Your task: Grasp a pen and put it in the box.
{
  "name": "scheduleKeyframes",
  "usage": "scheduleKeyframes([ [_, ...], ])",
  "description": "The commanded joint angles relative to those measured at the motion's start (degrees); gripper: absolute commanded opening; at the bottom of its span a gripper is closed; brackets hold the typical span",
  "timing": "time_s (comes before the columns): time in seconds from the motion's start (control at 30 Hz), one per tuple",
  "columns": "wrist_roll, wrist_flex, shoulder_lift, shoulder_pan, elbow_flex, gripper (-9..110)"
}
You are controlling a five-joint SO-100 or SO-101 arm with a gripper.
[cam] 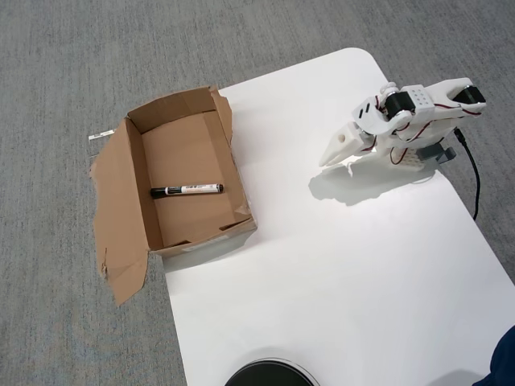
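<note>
In the overhead view a white-barrelled pen with black ends lies flat on the floor of the brown cardboard box, roughly at its middle. The box sits at the table's left edge, its torn flaps splayed out to the left. My white gripper hangs over the table's right part, far from the box, tilted down and left. Its fingers are together with nothing between them.
The white table has rounded corners and grey carpet around it. The arm's base stands at the right edge with a black cable running down beside it. A dark round object peeks in at the bottom edge.
</note>
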Motion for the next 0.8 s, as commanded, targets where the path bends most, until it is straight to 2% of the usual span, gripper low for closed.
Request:
scheduleKeyframes([
  [0.0,0.4,3.08,0.0,0.22,1.54,6],
  [0.43,0.4,8.09,0.44,0.22,1.54,6],
  [0.6,0.48,8.09,0.44,0.4,1.54,0],
  [0.77,0.48,8.09,0.26,0.48,1.54,0],
])
